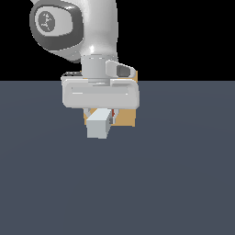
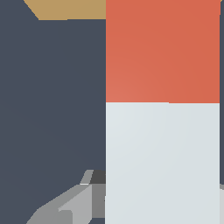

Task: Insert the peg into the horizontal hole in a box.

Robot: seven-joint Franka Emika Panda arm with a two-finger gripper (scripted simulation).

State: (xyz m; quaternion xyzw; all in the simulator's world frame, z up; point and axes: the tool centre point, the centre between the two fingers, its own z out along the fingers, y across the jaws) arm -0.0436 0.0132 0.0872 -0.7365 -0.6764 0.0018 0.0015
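My gripper (image 1: pixel 99 118) hangs low over the floor, shut on the peg (image 1: pixel 98 125). In the exterior view the peg's pale grey-white end faces the camera, and only a sliver of its orange-red end shows behind the fingers. The tan box (image 1: pixel 125 117) stands right behind the gripper, mostly covered by the hand. The hole is hidden behind the hand and peg. In the wrist view the peg (image 2: pixel 162 109) fills much of the picture, its orange-red half pointing toward a strip of the box (image 2: pixel 70 8). One grey finger (image 2: pixel 65 205) shows beside the white half.
The dark grey-blue floor (image 1: pixel 183 183) stretches all round the box and the arm. The white arm links (image 1: pixel 96 27) rise above the hand. Nothing else stands in view.
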